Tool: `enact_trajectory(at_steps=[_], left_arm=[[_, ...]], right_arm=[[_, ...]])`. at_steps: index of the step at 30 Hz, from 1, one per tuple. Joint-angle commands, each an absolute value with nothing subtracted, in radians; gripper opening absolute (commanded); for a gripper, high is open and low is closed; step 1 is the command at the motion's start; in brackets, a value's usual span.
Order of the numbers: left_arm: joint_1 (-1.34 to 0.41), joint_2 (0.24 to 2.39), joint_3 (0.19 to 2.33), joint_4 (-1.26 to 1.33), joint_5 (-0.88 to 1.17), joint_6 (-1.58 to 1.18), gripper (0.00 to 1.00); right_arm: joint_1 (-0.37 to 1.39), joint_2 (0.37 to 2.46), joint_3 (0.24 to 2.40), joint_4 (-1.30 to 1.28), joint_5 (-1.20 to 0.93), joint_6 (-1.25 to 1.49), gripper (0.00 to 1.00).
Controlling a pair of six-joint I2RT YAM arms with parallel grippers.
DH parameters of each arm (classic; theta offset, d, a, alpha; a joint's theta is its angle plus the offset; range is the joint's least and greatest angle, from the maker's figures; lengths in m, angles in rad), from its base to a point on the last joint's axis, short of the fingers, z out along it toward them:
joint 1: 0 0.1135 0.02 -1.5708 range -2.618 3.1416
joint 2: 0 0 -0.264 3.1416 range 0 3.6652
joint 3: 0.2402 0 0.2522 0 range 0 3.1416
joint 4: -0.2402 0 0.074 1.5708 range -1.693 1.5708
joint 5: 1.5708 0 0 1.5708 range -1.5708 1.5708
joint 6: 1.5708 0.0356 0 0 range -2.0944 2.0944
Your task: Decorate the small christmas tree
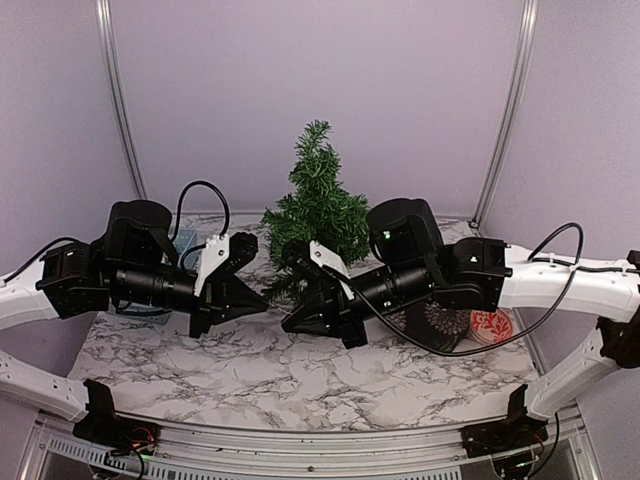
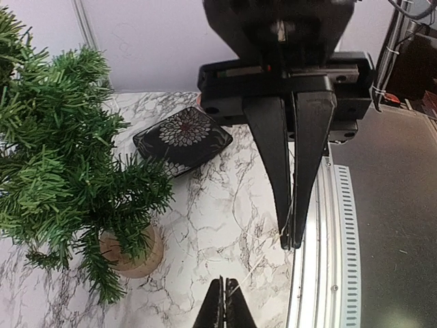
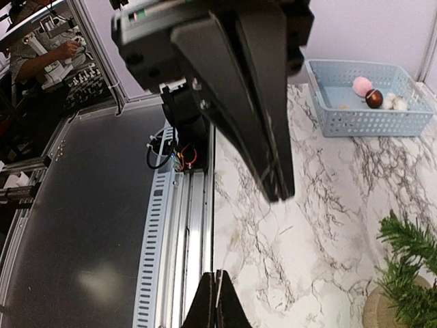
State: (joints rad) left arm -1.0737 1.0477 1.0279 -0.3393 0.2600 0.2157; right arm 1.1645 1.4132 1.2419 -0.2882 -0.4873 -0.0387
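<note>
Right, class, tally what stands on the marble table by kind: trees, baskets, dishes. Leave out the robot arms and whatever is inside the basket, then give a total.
Trees: 1, the small christmas tree
Baskets: 1, the blue basket
Dishes: 2, the black flowered dish and the red patterned dish
Total: 4

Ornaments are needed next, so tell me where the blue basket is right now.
The blue basket sits upper right in the right wrist view, on the far left of the marble table, left of the small christmas tree.
</note>
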Motion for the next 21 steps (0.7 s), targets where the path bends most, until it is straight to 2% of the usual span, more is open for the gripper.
enact_trajectory(at_steps=[1, 11, 21], left_arm=[[-1.068, 1.001, 1.035, -0.281, 0.163, 0.107, 0.0], [-0.973, 0.899, 0.972, -0.226, 0.1, -0.032, 0.0], [-0.897, 0.882, 0.957, -0.197, 0.184, -0.059, 0.0]], right_arm=[[1.141, 1.36, 1.17, -0.254, -0.453, -0.006, 0.0], [1.103, 1.264, 0.985, -0.228, -0.379, 0.043, 0.0], [1.078, 1.193, 0.858, -0.19, -0.345, 0.074, 0.0]])
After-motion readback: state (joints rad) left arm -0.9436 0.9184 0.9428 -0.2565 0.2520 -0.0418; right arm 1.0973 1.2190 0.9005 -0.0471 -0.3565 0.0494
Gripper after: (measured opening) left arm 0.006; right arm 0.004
